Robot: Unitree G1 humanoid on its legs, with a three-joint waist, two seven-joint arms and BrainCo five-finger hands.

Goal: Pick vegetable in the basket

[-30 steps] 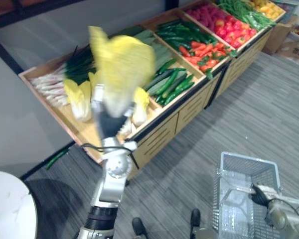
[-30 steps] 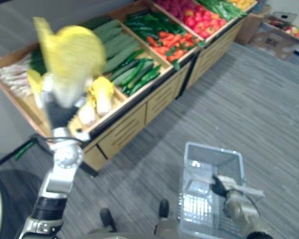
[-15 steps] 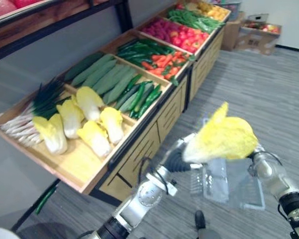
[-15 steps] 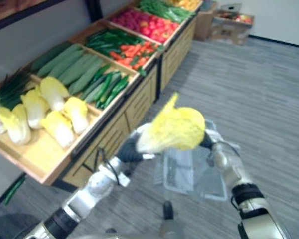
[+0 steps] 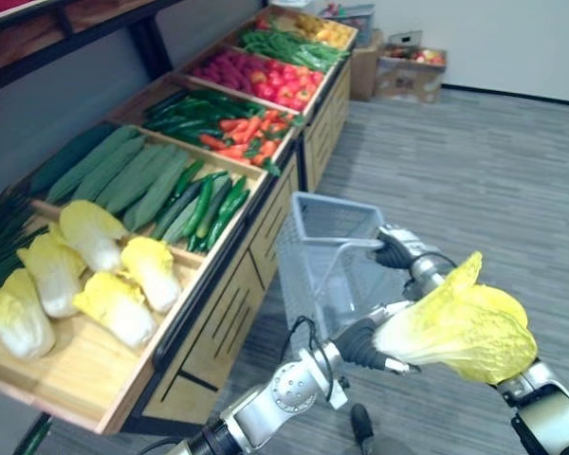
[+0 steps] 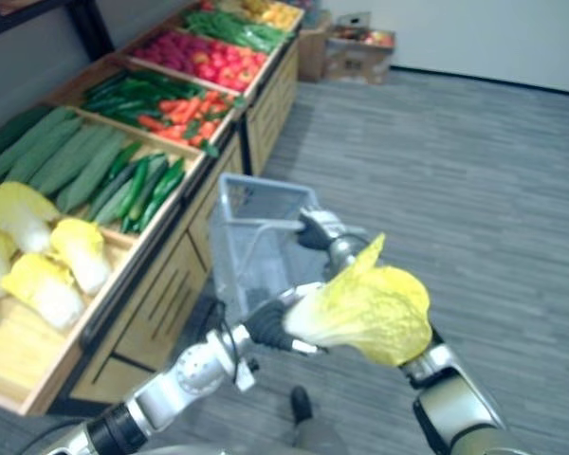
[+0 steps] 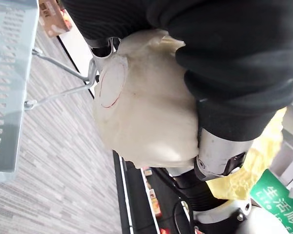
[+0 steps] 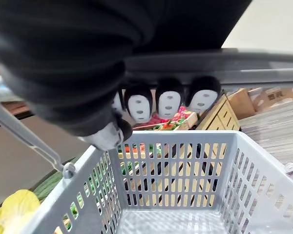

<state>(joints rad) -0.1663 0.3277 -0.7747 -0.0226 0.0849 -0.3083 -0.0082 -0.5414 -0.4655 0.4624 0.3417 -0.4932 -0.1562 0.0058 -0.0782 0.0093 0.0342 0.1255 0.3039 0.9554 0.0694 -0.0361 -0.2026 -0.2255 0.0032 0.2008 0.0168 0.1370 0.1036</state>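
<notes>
A yellow napa cabbage (image 5: 460, 327) is held in the air by my left hand (image 5: 358, 343), whose fingers are curled round its pale stem end (image 7: 141, 112). The cabbage hangs near me, beside and lower right of the grey wire basket (image 5: 315, 256), in front of my right forearm and not inside the basket. My right hand (image 5: 395, 252) is shut on the basket's handle (image 8: 34, 146) and holds the basket up beside the produce stand. The right wrist view shows the fingers (image 8: 168, 102) wrapped over the handle bar and the bare basket floor below.
A wooden produce stand (image 5: 218, 313) runs along the left with more cabbages (image 5: 95, 275), cucumbers (image 5: 133, 175), green and red peppers (image 5: 232, 118) and red produce (image 5: 256, 76). Cardboard boxes (image 5: 408, 71) stand at the far end. Grey carpet (image 5: 484, 171) lies open to the right.
My left arm has swung the cabbage from above the stand across to the right, near the basket. The right hand has lifted the basket higher. The camera has turned right.
</notes>
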